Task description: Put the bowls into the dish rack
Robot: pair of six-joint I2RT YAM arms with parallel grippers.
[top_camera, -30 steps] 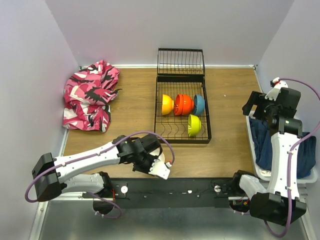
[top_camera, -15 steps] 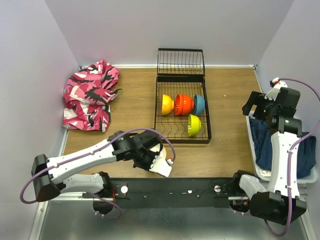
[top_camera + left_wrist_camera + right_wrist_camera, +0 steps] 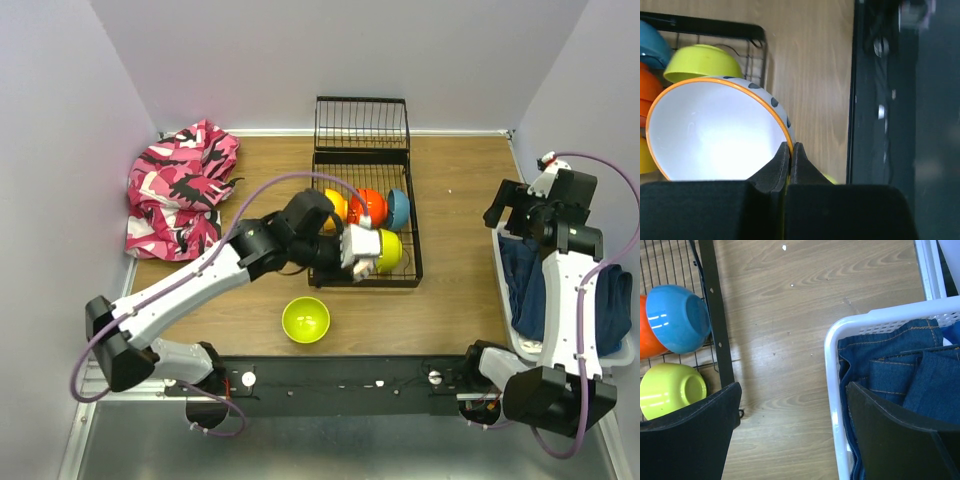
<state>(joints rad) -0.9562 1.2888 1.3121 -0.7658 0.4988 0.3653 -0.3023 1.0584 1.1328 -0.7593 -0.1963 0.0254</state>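
My left gripper (image 3: 360,252) is shut on the rim of a cream-white bowl with an orange rim (image 3: 715,130) and holds it tilted over the front part of the black wire dish rack (image 3: 415,270). In the rack stand an orange bowl (image 3: 333,207), a red bowl (image 3: 368,208), a blue bowl (image 3: 398,209) and a lime green bowl (image 3: 389,248). Another lime green bowl (image 3: 306,319) sits upright on the table near the front edge. My right gripper (image 3: 510,215) is open and empty, hovering between the rack and the white basket.
A white basket (image 3: 503,285) of blue denim (image 3: 900,375) stands at the right edge. A pink camouflage cloth (image 3: 180,195) lies at the back left. The rack's wire flap (image 3: 361,122) stands up at the far end. A black rail runs along the front edge.
My left arm has swung from the table's front edge up and back to the rack, carrying the cream-white bowl. A lime green bowl now shows where the gripper was. The right arm has hardly moved.
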